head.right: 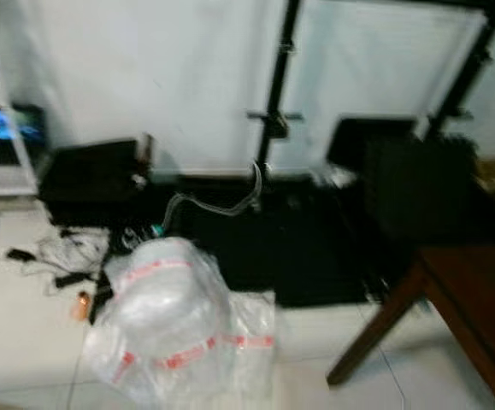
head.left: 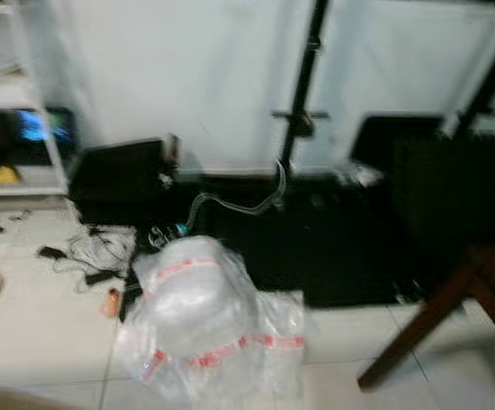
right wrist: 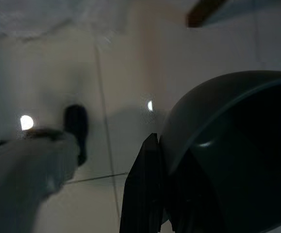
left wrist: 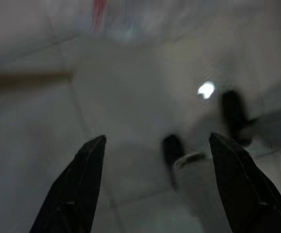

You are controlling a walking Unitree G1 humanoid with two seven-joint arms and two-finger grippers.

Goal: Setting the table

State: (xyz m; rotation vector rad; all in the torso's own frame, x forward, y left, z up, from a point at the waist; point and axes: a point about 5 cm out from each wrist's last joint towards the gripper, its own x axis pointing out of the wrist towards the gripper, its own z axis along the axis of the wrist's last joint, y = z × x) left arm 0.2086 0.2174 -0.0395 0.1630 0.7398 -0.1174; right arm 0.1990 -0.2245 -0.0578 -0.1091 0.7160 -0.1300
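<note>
The right gripper (right wrist: 167, 194) is hanging low over the pale tiled floor (right wrist: 48, 73), its black fingers pinching the rim of a dark grey bowl (right wrist: 227, 145); the bowl is sitting tilted in the grip, its dark hollow showing (a small glint is lying on the inner wall). The left gripper (left wrist: 155, 184) is likewise pointing down at the tiles, its two fingers (left wrist: 77, 189) standing spread wide with nothing between them. A grey trouser leg (right wrist: 19, 179) ending in a black shoe (right wrist: 77, 128) is showing beside each gripper.

Ahead, in the blurred head views, a clear plastic bag (head.left: 200, 325) with red-printed bands is lying heaped on the floor, taking up the middle of the way. Behind it black cases and mats (head.left: 315, 239) are lying along the foot of a white backdrop (head.left: 187, 77), with a tangle of cables (head.left: 89, 256) just left of the bag. A white shelf unit (head.left: 25, 111) is closing off the left edge. On the right a brown wooden table (head.right: 474, 299) is reaching in, one slanted leg (head.right: 375, 329) planted near the bag. Bare tile is lying open between the bag and that leg.
</note>
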